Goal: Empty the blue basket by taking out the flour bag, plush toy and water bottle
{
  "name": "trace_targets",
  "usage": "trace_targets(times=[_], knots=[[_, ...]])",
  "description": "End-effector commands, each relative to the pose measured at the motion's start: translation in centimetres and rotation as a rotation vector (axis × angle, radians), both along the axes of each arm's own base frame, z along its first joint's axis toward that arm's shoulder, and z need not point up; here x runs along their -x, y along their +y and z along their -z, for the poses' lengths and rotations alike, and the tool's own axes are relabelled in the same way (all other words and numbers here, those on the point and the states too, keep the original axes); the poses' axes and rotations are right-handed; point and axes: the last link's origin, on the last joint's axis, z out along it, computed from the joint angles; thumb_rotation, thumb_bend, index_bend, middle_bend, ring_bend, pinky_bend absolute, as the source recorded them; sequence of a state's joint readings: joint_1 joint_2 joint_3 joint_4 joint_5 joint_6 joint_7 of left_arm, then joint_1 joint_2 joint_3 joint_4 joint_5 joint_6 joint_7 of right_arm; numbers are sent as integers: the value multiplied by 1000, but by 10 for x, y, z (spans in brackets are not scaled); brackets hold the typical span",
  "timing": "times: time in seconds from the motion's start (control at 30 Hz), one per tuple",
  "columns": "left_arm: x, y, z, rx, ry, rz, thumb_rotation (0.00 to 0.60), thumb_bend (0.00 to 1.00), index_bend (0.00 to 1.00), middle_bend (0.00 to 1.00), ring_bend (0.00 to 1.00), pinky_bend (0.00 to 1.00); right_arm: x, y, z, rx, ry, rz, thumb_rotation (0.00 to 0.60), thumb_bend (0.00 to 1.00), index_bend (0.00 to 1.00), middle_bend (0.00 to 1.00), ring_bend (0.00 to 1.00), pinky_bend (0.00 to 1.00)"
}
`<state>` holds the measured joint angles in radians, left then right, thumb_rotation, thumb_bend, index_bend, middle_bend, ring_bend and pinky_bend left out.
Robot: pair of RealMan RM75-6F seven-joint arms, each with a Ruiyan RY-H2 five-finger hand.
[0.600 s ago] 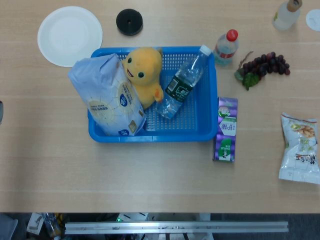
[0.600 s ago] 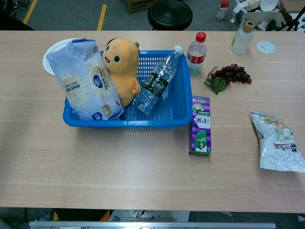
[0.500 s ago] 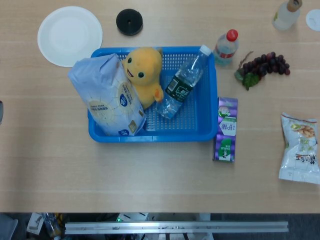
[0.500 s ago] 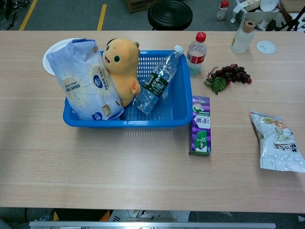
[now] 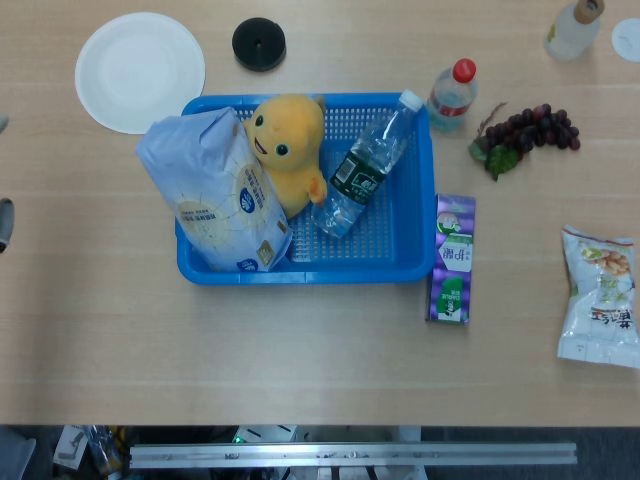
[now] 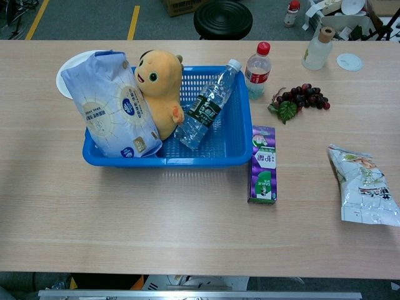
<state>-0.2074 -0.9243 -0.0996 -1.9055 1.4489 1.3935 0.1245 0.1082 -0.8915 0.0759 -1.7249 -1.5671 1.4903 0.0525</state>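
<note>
**Full basket on a wooden table**

A pale wooden table (image 5: 300, 360) carries a blue basket (image 5: 400, 262) with all three of its items inside. The flour bag (image 5: 215, 200) stands upright at the basket's left end, its top rising well above the rim. The yellow plush toy (image 5: 285, 145) sits just beside the bag, against the far wall, touching the bag's side. The water bottle (image 5: 365, 170) lies slanted in the right half of the basket, its white cap resting at the far right corner of the rim and its base near the toy.

Beyond the basket's far left corner lies a white plate (image 5: 140, 70), with a black round lid (image 5: 259, 44) near it. A red-capped bottle (image 5: 452, 97) stands just past the basket's far right corner, and a bunch of dark grapes (image 5: 525, 128) lies further right. A purple carton (image 5: 451, 258) lies flat just beside the basket's right wall. A snack bag (image 5: 600, 297) lies well to the right of the basket.

Only a grey sliver of the left hand (image 5: 3, 225) shows at the head view's left edge, well apart from the basket; how its fingers lie cannot be told. The right hand shows in neither view.
</note>
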Motion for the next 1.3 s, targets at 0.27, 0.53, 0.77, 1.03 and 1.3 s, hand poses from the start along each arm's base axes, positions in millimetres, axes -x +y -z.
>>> trace_targets(times=[0.27, 0.53, 0.77, 1.03, 1.3], knots=[[-13, 25, 6, 144, -25, 80, 600, 381, 83, 122, 111, 227, -20, -18, -3, -9, 21, -44, 600, 247, 238, 296, 224, 401], [-27, 56, 24, 316, -12, 98, 600, 318, 18, 70, 59, 200, -21, -20, 3, -31, 25, -33, 600, 247, 238, 297, 224, 401], [-39, 86, 37, 408, 26, 90, 600, 247, 0, 3, 0, 162, -20, -19, 3, -33, 31, -29, 600, 247, 238, 297, 224, 401], [-53, 119, 49, 485, 50, 68, 600, 216, 0, 0, 0, 144, -17, -19, 7, -51, 31, -22, 600, 248, 238, 297, 224, 401], [-70, 145, 59, 567, 60, 28, 600, 215, 0, 0, 0, 143, -12, -20, 11, -67, 33, -8, 600, 247, 238, 297, 224, 401]])
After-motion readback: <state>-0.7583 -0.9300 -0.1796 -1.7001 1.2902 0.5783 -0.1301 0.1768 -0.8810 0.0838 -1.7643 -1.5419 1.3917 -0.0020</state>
